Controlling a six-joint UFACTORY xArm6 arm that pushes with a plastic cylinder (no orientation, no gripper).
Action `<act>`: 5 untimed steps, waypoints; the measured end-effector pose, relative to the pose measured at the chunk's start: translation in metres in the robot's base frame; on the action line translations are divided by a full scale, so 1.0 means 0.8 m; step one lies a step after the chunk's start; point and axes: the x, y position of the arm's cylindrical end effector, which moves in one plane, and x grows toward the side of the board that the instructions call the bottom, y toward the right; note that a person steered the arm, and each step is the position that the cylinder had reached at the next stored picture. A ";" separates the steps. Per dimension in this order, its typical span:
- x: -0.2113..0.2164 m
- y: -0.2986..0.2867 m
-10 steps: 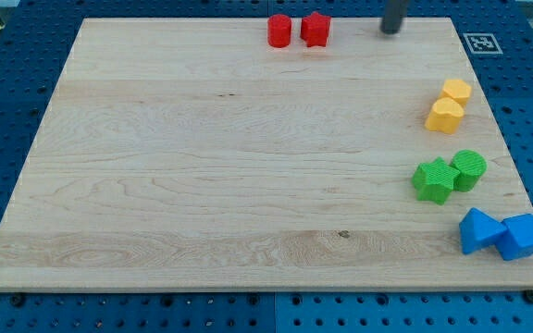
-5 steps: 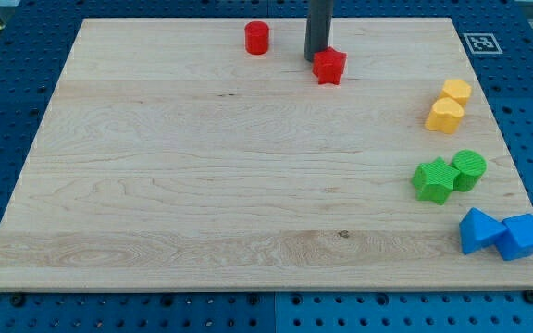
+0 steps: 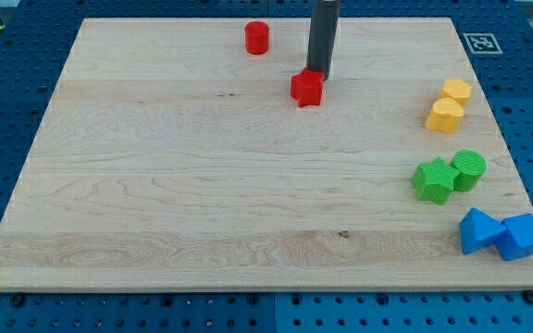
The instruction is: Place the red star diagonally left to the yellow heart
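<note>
The red star (image 3: 306,89) lies on the wooden board (image 3: 202,176), in the upper middle. My tip (image 3: 318,72) touches the star's upper right edge. The yellow heart (image 3: 445,116) sits near the board's right edge, well to the right of the star and slightly lower. A yellow hexagon-like block (image 3: 456,91) touches the heart just above it.
A red cylinder (image 3: 257,38) stands near the board's top edge, up and left of the star. A green star (image 3: 434,180) and green cylinder (image 3: 469,170) sit at the right. Two blue blocks (image 3: 478,230) (image 3: 522,236) lie at the lower right corner.
The rod came in from the top right and pushed the red star down the board; over the last half second the star slid down and left. The red cylinder shifted left earlier.
</note>
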 end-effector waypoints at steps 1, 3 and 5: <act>-0.020 -0.003; 0.008 -0.042; -0.034 -0.034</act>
